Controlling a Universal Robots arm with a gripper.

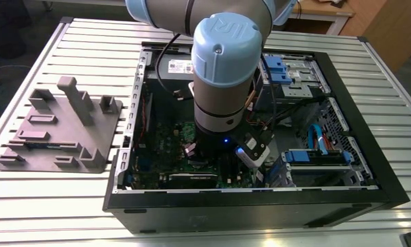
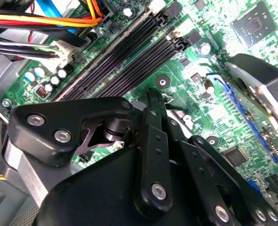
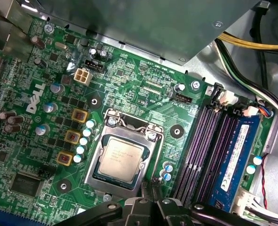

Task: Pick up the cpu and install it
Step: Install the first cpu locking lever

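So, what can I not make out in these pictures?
1. Exterior view: the arm hides the middle of the motherboard inside the case.
2. First wrist view: the end effector is cut off by the picture's edge. Whether the cpu is locked into its socket is too small to tell.
3. Second wrist view: the end effector's black links cover the motherboard under them.

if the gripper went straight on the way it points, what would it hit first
The gripper would likely meet the socket frame beside the cpu, though depth is unclear.
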